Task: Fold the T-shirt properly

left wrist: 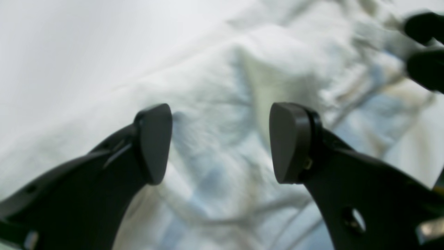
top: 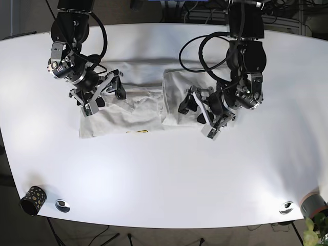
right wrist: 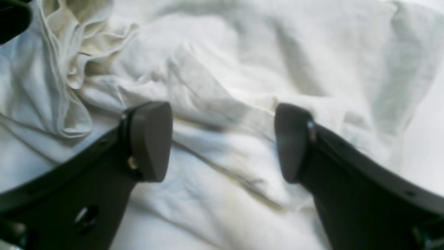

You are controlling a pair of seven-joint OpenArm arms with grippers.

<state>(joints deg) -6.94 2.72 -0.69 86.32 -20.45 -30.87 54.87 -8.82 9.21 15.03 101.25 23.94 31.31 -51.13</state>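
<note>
A white table (top: 164, 174) holds a rumpled white T-shirt (top: 128, 110) at its middle. Both the left end effector (left wrist: 220, 142) and the right end effector (right wrist: 223, 141) hover partly open, holding nothing; each should probably pinch a single edge cleanly.

Between the fingers of the left gripper (left wrist: 220, 143) the gap stood partly open and unoccupied, with only rumpled T-shirt (top: 138, 105) cloth lying below it. Beyond its fingertips and off to one side, the dark tips of the right gripper (right wrist: 223, 142) intruded at the frame's edge, the one hard obstacle near that path. The right gripper's fingers (right wrist: 150, 140) likewise stood spread with nothing between them, over creased cloth, and a bunched ridge of folds rose ahead of them. Outward from both sets of fingers the white table (top: 169, 179) lay bare. A dark cup (top: 33, 199) stood well apart at the table's near edge.
</note>
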